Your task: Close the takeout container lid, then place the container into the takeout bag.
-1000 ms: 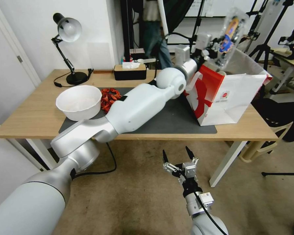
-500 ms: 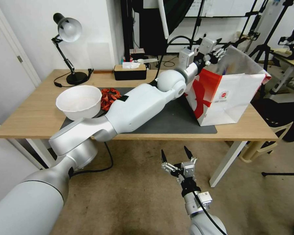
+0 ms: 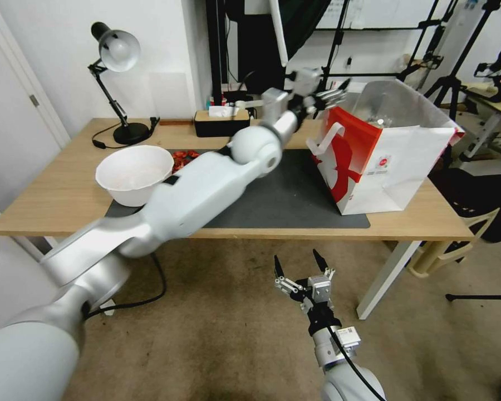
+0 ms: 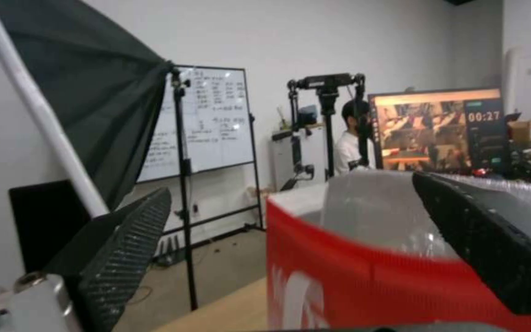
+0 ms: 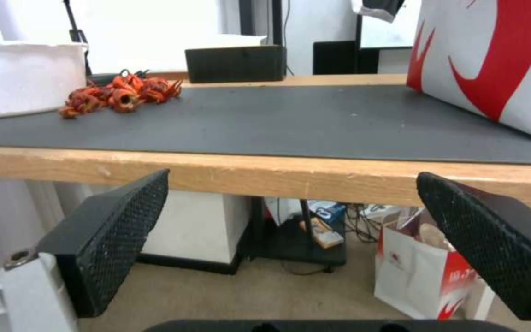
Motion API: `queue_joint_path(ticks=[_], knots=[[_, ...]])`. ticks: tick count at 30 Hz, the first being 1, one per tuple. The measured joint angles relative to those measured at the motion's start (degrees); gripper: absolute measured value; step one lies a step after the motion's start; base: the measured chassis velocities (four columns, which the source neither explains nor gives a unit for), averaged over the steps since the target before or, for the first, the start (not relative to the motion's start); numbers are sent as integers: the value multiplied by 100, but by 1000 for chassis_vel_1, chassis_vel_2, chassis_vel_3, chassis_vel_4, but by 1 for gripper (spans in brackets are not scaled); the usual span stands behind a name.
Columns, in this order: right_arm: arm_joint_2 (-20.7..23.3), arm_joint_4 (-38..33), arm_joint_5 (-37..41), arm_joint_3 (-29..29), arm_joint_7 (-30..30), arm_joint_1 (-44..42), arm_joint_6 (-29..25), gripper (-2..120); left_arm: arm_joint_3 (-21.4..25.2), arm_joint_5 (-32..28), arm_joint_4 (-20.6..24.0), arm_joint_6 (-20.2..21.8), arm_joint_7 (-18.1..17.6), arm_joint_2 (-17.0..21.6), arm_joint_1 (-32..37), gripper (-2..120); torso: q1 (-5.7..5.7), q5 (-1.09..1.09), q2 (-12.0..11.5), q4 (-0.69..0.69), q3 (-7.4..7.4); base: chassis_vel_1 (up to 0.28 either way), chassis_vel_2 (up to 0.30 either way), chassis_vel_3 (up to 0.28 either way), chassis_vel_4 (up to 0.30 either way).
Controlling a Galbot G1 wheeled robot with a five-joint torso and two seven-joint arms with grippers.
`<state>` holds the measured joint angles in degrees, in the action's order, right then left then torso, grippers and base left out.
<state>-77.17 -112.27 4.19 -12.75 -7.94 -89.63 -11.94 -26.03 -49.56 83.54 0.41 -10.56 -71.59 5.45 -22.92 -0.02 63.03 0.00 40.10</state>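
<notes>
Left hand (image 4: 290,240) fingers spread wide, empty; takeout bag (image 4: 364,286) red rim and foil lining just beyond.

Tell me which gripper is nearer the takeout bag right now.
Left. The left gripper hangs open beside the takeout bag rim; the right gripper is parked open below the table edge.

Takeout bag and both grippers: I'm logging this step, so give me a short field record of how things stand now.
takeout bag: upright on the table's right, mouth open, foil lining showing
takeout container: something clear lies inside the bag, hard to make out
left gripper: open, empty, in the air beside the bag's rim
right gripper: open, parked below the table edge
white bowl: on the table's left
</notes>
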Motion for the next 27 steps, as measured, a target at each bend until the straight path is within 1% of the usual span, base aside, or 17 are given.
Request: queue_joint_path(ticks=[3,4,5,7,8,10,11,13,14,15,17,18,20,21,22,26,27], knots=[[-2,-17,-16,-6,-18,8,8,100,334,291,607,152,-141,424,642,100,0,1,0,-3,0,0,0,0,0],[4,-45,-28,-13,-27,2,10,100,543,442,844,199,-197,645,985,100,0,1,0,-1,0,0,0,0,0],[4,-45,-28,-13,-27,2,10,100,543,442,844,199,-197,645,985,100,0,1,0,-1,0,0,0,0,0],[18,-95,-42,-30,-39,-15,13,100,933,659,1176,229,-294,994,1647,100,0,0,0,0,0,0,0,0,0],[18,-95,-42,-30,-39,-15,13,100,933,659,1176,229,-294,994,1647,100,0,0,0,0,0,0,0,0,0],[37,-135,-51,-50,-58,-21,15,100,1463,935,1586,206,-324,1356,2528,100,1,0,0,1,0,0,0,0,0],[37,-135,-51,-50,-58,-21,15,100,1463,935,1586,206,-324,1356,2528,100,1,0,0,1,0,0,0,0,0],[71,-150,-57,-39,-76,8,26,100,2041,1233,2045,161,-324,1593,3475,100,1,1,1,-1,0,0,0,0,0],[94,-161,-58,-36,-82,19,27,100,2295,1410,2209,125,-322,1646,3918,100,1,2,0,2,0,0,0,0,0],[94,-161,-58,-36,-82,19,27,100,2295,1410,2209,125,-322,1646,3918,100,1,2,0,2,0,0,0,0,0],[140,-177,-58,-48,-98,4,28,100,2719,1725,2452,-18,-377,1699,4659,100,1,1,1,0,0,0,0,0,0],[140,-177,-58,-48,-98,4,28,100,2719,1725,2452,-18,-377,1699,4659,100,1,1,1,0,0,0,0,0,0],[167,-188,-57,-69,-110,-5,27,100,3026,1957,2615,-117,-454,1704,5180,100,1,2,2,-1,0,0,0,0,0],[167,-188,-57,-69,-110,-5,27,100,3026,1957,2615,-117,-454,1704,5180,100,1,2,2,-1,0,0,0,0,0],[179,-194,-55,-96,-118,-16,25,100,3213,2173,2690,-197,-534,1691,5545,100,1,3,1,0,0,0,0,0,0],[174,-227,-53,-161,-144,-63,18,100,3415,2527,2756,-364,-711,1640,6045,100,1,2,2,1,0,0,0,0,0],[163,-240,-55,-188,-163,-83,13,100,3498,2645,2788,-401,-760,1618,6223,100,1,0,2,-3,0,0,0,0,0]])
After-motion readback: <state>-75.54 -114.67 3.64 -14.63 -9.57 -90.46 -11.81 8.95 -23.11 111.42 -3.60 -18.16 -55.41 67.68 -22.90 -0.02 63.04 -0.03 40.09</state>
